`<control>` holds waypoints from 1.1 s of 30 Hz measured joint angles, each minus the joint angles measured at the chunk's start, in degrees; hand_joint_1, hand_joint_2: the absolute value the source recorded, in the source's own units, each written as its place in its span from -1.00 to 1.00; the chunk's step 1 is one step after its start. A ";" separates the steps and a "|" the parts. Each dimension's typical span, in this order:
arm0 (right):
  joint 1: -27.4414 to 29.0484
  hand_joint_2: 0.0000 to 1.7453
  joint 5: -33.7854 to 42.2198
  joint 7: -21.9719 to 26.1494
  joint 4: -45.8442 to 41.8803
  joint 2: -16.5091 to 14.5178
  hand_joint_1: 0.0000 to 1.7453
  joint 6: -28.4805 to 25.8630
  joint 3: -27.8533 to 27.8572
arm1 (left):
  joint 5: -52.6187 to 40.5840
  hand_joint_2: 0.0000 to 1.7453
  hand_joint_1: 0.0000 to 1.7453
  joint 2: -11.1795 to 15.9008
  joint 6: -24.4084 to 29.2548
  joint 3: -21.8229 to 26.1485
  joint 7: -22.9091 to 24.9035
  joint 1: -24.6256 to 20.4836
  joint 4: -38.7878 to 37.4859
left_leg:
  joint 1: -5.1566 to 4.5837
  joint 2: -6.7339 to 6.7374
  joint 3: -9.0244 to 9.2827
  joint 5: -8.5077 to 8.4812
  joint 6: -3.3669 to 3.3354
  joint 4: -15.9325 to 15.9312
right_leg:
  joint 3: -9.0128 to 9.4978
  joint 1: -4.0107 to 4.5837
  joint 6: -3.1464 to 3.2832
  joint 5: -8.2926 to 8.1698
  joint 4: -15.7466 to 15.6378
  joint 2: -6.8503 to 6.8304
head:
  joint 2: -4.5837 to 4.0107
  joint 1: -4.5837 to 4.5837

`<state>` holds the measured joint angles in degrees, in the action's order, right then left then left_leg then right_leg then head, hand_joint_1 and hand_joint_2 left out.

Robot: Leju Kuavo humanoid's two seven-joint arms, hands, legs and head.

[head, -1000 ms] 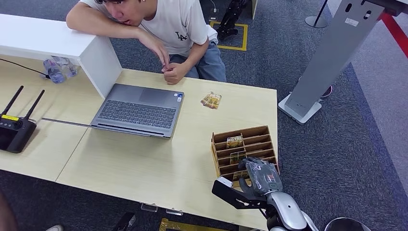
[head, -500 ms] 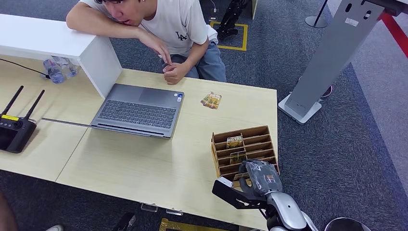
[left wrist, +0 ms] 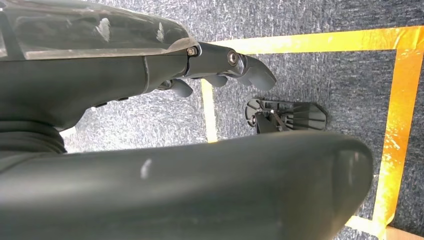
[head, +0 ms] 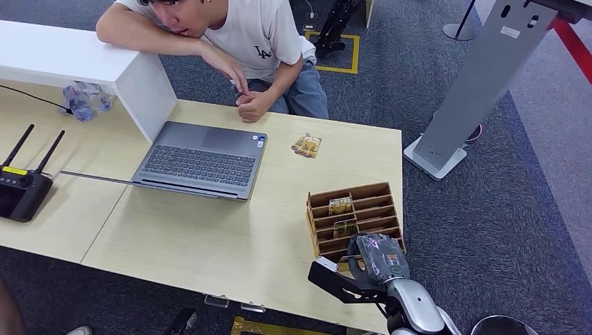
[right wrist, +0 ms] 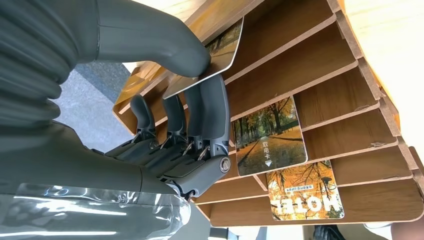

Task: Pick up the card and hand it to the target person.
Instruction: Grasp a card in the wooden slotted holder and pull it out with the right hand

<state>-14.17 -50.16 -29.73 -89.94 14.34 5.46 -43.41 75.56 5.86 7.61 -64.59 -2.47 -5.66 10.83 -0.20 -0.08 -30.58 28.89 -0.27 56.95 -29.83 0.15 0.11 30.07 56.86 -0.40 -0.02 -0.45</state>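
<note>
In the head view, the robot's right hand (head: 378,255), grey and wrapped in clear film, sits at the near end of the slotted brown wooden card rack (head: 354,219) on the pale wooden table (head: 209,230). Over the last second it has dipped slightly, while the rack and the two cards in its farther slots have stayed put. The person in the white T-shirt (head: 237,42) leans at the far side of the table beside the open grey laptop (head: 202,159), well apart from the hand.

In the left wrist view, the left hand (left wrist: 225,62) hangs over dark carpet marked with yellow tape, its fingers loosely apart and holding nothing.

In the right wrist view, the right hand's thumb and fingers (right wrist: 212,107) pinch a thin autumn-print hotel key card (right wrist: 217,52) at the rack's nearest slot; the card looks partly drawn out. Two similar cards rest in neighbouring slots. Judging by this, the grasp is made, and lifting clear and the handover remain.
</note>
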 joint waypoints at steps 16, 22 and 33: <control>-0.30 1.00 0.82 -0.08 0.31 -0.04 0.69 -0.04 -0.04 | -0.09 1.00 -1.00 0.02 0.29 0.00 -0.14 0.00 -0.01 | 0.00 0.00 0.00 0.00 0.00 0.00 | 0.00 0.00 0.00 0.00 0.00 0.00 | 0.00 -0.01; -0.37 1.00 0.96 -0.08 0.34 -0.04 0.74 -0.22 -0.20 | -0.32 1.00 -1.00 0.06 0.87 0.00 -1.67 -0.01 -0.01 | 0.00 0.00 0.00 0.00 0.00 0.00 | 0.00 0.00 0.00 0.00 0.00 0.00 | 0.00 0.00; -0.75 1.00 1.04 -0.09 0.62 -0.03 0.74 -0.47 -0.71 | 0.00 1.00 -1.00 0.07 1.70 0.01 -2.11 -0.01 -0.01 | 0.00 0.00 0.00 0.00 0.00 0.00 | 0.00 0.00 0.00 0.00 0.00 0.00 | 0.00 -0.01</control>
<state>-14.92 -49.12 -29.82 -89.31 14.31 4.99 -44.12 75.56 5.92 9.31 -64.58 -4.58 -5.67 10.82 -0.20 -0.08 -30.58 28.89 -0.27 56.95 -29.83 0.15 0.11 30.07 56.86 -0.40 -0.02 -0.45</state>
